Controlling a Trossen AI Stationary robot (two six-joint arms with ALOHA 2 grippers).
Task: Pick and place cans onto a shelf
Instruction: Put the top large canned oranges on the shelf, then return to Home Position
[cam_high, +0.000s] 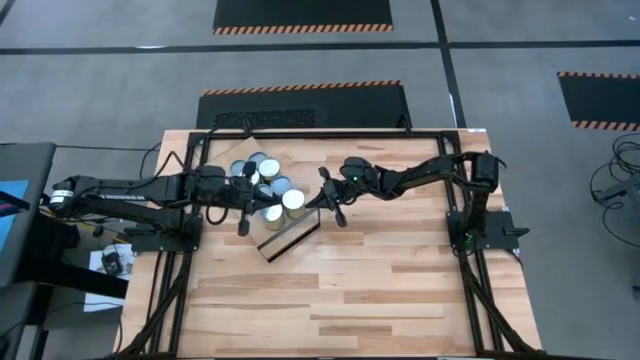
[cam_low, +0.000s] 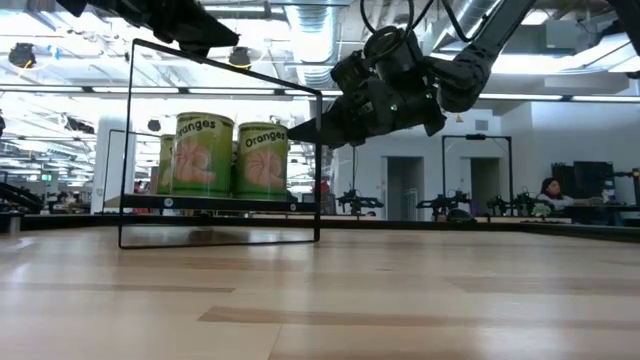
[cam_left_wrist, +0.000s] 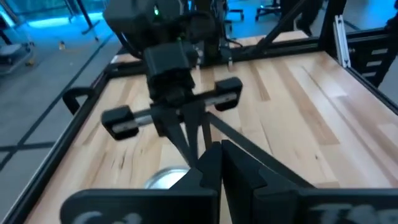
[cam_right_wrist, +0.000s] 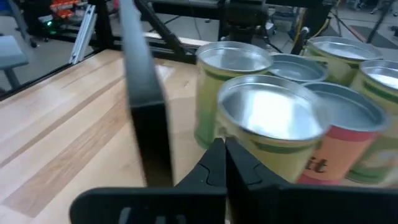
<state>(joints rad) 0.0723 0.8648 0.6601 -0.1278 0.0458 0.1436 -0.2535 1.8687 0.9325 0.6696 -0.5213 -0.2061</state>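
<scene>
While the cans (cam_high: 262, 180) stand clustered at the far-left middle of the table (cam_high: 400, 290), two green "Oranges" tins (cam_low: 205, 153) sit on the shelf (cam_high: 288, 238), inside its black frame. Right gripper (cam_high: 325, 200) hovers just beside the frame, fingers pressed together, empty. Left gripper (cam_high: 243, 222) hangs over the cluster, fingers likewise closed. Pale slatted wood surface; grey floor with hazard-striped mats (cam_high: 303, 14); a seated person (cam_low: 549, 191) in the room behind.
</scene>
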